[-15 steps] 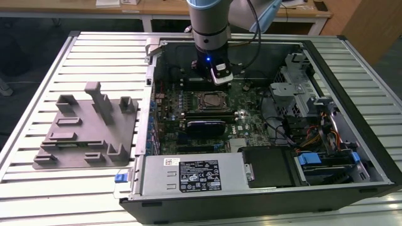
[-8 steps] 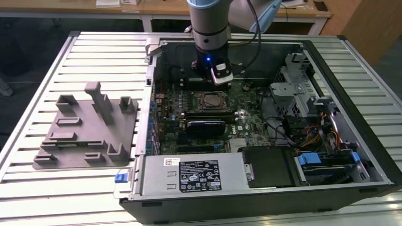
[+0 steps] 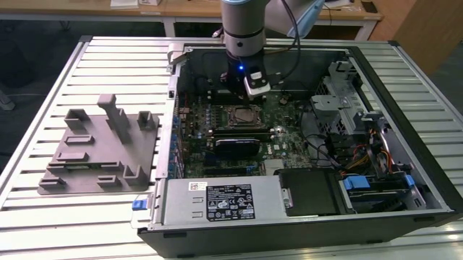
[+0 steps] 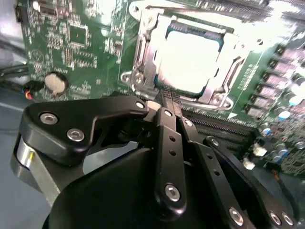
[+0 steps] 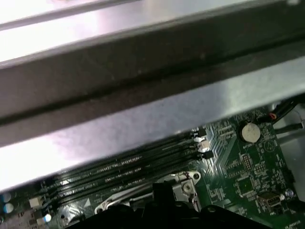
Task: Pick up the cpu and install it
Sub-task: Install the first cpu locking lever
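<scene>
With the cpu seated inside the socket, the narrow, empty gripper at its 12 o'clock edge in the exterior view should lift clear without snagging.

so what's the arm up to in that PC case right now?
A single robot arm is reaching into the open computer case lying on the slatted table. Its gripper sits just beside the motherboard's socket, fingers together and holding nothing. The cpu already lies inside the socket frame, silvery top up. The grey tray with upright blocks sits outside the case on the exterior view's left.
</scene>
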You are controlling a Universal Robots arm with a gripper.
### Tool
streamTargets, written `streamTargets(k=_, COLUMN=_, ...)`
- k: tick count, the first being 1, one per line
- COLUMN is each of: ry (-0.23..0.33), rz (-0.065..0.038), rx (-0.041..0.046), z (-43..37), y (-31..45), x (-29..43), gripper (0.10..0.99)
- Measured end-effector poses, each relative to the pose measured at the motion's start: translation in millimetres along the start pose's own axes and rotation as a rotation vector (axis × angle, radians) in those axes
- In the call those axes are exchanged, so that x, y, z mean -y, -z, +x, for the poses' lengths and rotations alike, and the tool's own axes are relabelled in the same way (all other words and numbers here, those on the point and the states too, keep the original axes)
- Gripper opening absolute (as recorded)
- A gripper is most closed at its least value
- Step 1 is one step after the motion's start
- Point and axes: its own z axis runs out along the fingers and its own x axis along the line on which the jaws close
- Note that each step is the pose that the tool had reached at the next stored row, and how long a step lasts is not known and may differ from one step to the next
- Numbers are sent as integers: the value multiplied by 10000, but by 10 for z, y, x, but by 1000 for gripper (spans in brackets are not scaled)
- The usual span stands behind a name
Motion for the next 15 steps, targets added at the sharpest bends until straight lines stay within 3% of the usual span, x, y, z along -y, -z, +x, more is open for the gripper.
streamTargets(k=5, ry=67, rz=679, rx=-97, z=-20, y=-4, x=-6, gripper=106)
streamTargets(k=11, ry=59, rz=789, rx=-348, z=-56, y=-8, x=88, gripper=106)
streamTargets(k=15, ry=56, rz=808, rx=-403, z=-70, y=-7, x=127, gripper=106)
